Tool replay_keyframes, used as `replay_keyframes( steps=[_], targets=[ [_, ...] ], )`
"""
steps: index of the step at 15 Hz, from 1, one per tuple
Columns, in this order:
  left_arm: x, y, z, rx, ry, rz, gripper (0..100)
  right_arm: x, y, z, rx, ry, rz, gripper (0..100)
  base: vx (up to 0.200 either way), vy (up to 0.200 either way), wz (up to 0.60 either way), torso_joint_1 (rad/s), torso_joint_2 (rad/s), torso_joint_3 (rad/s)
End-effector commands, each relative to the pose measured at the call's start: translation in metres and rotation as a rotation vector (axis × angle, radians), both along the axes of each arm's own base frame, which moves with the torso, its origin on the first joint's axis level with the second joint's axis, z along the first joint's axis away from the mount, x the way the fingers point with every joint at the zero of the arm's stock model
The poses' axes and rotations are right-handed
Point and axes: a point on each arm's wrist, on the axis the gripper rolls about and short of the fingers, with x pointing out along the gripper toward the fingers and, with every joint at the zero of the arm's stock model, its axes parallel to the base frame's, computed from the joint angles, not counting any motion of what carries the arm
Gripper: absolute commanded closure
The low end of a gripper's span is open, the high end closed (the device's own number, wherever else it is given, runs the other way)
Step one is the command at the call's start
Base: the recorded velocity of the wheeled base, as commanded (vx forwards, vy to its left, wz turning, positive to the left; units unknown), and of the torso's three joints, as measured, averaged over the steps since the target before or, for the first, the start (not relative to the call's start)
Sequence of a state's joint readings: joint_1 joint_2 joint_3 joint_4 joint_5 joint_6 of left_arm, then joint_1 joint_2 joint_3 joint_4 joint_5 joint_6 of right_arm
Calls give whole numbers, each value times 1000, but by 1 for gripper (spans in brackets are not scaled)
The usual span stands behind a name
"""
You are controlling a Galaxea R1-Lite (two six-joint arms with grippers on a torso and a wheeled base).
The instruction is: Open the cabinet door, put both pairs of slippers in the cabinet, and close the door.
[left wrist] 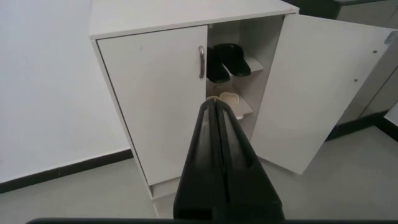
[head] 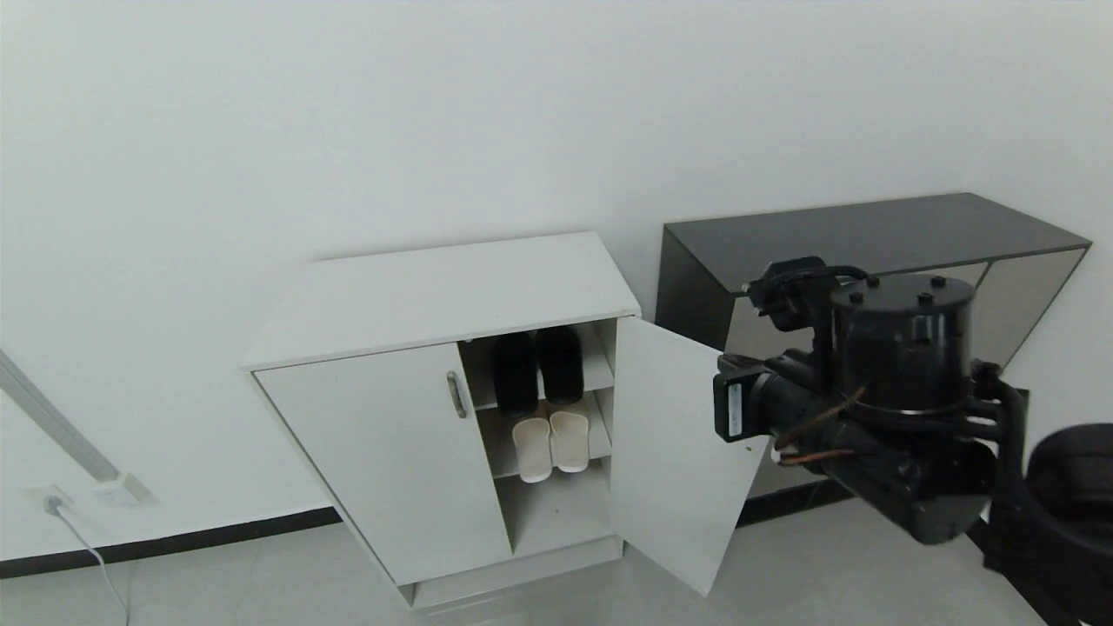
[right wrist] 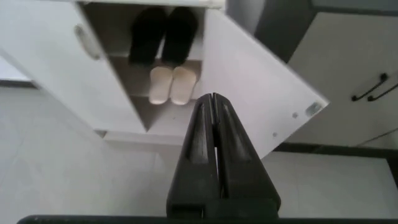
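In the head view, you have the white cabinet (head: 443,291) standing against the wall. Its left door (head: 383,452) is shut, with a metal handle (head: 456,394) near its inner edge. Its right door (head: 678,452) is swung wide open toward you. Inside, the black slippers (head: 539,369) lie side by side on the upper shelf. The white slippers (head: 550,445) lie side by side on the shelf just below them. Your right arm (head: 896,417) hangs on the right, beside the open door and in front of a dark sideboard (head: 869,228). Low on the wall, far left, a plug sits in a wall socket (head: 54,502).

In the left wrist view, your left gripper (left wrist: 216,106) has its fingers pressed together and holds nothing. It points at the cabinet from in front, well apart from it. Its tip lines up with the gap between the shut door and the open one. The black pair shows on the upper shelf past the handle. The white pair peeks out just behind the fingertips, partly hidden.

In the right wrist view, your right gripper (right wrist: 214,99) is likewise closed tight and has hold of nothing. It points at the cabinet from in front, near the open door. Both pairs show on their shelves, black above white. A dark-handled cupboard front stands beyond the open door.
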State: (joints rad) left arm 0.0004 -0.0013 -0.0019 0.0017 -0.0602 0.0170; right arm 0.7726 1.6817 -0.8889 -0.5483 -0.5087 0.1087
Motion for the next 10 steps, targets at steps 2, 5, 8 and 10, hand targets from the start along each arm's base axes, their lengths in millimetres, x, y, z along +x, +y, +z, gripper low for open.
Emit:
replay_keyframes(
  steps=[2, 5, 8, 10],
  targets=[
    [0, 0, 0, 0, 1, 1, 100, 60, -19, -10, -4, 34, -69, 100, 0, 0, 0, 0, 0, 0],
    [0, 0, 0, 0, 1, 1, 100, 109, -37, -24, 5, 59, -111, 100, 0, 0, 0, 0, 0, 0],
    [0, 0, 0, 0, 1, 1, 100, 134, -44, -43, 2, 92, -131, 100, 0, 0, 0, 0, 0, 0],
    [0, 0, 0, 0, 1, 1, 100, 147, -47, -53, 5, 106, -141, 100, 0, 0, 0, 0, 0, 0]
  ],
)
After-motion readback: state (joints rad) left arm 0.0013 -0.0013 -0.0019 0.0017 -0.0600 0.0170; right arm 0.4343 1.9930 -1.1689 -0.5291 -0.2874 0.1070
